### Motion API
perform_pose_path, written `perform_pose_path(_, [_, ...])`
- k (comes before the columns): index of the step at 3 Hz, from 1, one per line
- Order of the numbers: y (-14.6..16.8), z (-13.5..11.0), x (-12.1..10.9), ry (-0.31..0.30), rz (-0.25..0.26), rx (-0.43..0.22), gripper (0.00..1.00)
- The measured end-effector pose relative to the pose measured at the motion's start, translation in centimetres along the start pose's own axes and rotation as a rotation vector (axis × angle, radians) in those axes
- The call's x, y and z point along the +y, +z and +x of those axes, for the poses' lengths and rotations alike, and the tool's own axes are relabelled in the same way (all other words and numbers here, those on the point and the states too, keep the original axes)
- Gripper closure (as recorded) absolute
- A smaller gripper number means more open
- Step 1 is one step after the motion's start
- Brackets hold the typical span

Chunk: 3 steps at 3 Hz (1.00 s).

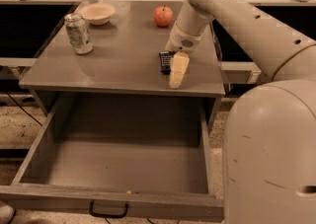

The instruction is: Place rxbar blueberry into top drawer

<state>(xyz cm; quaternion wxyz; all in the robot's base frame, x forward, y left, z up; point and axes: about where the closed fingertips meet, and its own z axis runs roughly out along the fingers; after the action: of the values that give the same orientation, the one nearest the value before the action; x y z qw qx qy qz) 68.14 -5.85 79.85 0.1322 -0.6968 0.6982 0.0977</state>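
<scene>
The rxbar blueberry (165, 61), a dark flat bar, lies on the grey table top near its right front. My gripper (177, 71) hangs from the cream arm and reaches down right beside the bar on its right, covering part of it. I cannot tell whether it holds the bar. The top drawer (54, 199) is pulled wide open below the table top, with its black loop handle (108, 212) at the front centre. The drawer's floor is bare.
A drink can (78, 33) stands at the table's left, a white bowl (97, 13) at the back left and a red apple (163, 16) at the back centre. My large cream body (269, 154) fills the right foreground beside the drawer.
</scene>
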Motion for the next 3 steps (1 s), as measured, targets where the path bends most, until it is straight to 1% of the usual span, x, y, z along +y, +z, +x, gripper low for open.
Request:
perform_pose_path(1, [0.00,0.00,0.00,0.000,0.000,0.000,0.18])
perform_pose_path(2, [0.00,0.00,0.00,0.000,0.000,0.000,0.43])
perform_pose_path(3, [0.00,0.00,0.00,0.000,0.000,0.000,0.64])
